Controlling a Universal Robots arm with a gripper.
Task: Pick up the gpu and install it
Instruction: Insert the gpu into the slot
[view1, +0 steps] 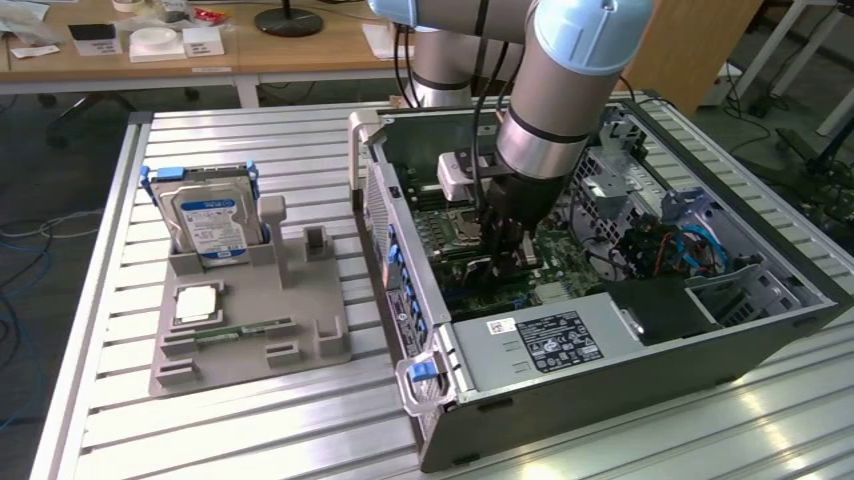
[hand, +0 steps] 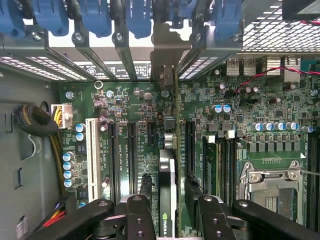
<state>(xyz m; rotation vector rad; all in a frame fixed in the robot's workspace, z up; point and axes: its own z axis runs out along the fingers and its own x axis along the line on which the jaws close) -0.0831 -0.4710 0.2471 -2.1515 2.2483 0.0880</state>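
Labels were few in the exterior view: a white sticker sat on the light grey power supply (view1: 567, 340) nearer the camera than the claw (view1: 507, 268), its print too small to read, and a blue label marked the hard drive (view1: 210, 222) upright in the grey holder (view1: 247, 320) well off toward the exterior view's left. The claw was down inside the open computer case (view1: 641, 385), walls close around the arm.

Wrist view: the gpu (hand: 167, 180) stood edge-on in a motherboard (hand: 135, 107) slot, its bracket at the rear openings. The claw's fingers (hand: 138, 215) flanked it, parted, gripping nothing I could see.
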